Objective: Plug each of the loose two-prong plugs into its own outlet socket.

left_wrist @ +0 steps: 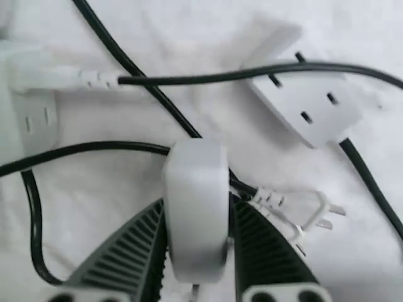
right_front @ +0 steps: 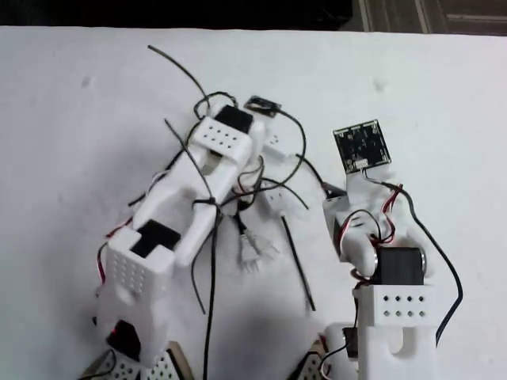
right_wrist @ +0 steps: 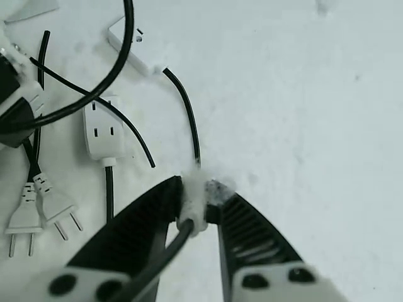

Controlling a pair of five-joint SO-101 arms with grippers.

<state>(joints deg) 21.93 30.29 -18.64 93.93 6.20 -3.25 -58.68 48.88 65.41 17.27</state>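
My left gripper [left_wrist: 196, 207] is shut on a white rounded plug [left_wrist: 195, 182] with a black cord. Just beyond it lies a white outlet socket [left_wrist: 308, 100], slots up, with a black cord draped over it. A loose two-prong plug [left_wrist: 308, 211] rests beside the gripper. My right gripper [right_wrist: 200, 198] is shut on a small white plug [right_wrist: 194, 195], whose cord runs back between the fingers. Off to its side lie another outlet socket [right_wrist: 104, 129] and two loose plugs [right_wrist: 56, 211]. In the high view the loose plugs [right_front: 253, 253] lie between the arms.
Black cords [right_front: 210, 269] tangle across the table [right_front: 444, 87] around the left arm [right_front: 226, 138]. A third white outlet [left_wrist: 31, 119] lies by the left gripper. A straight black cord piece [right_front: 297, 265] lies between the arms. The right arm [right_front: 396, 301] stands at the front right.
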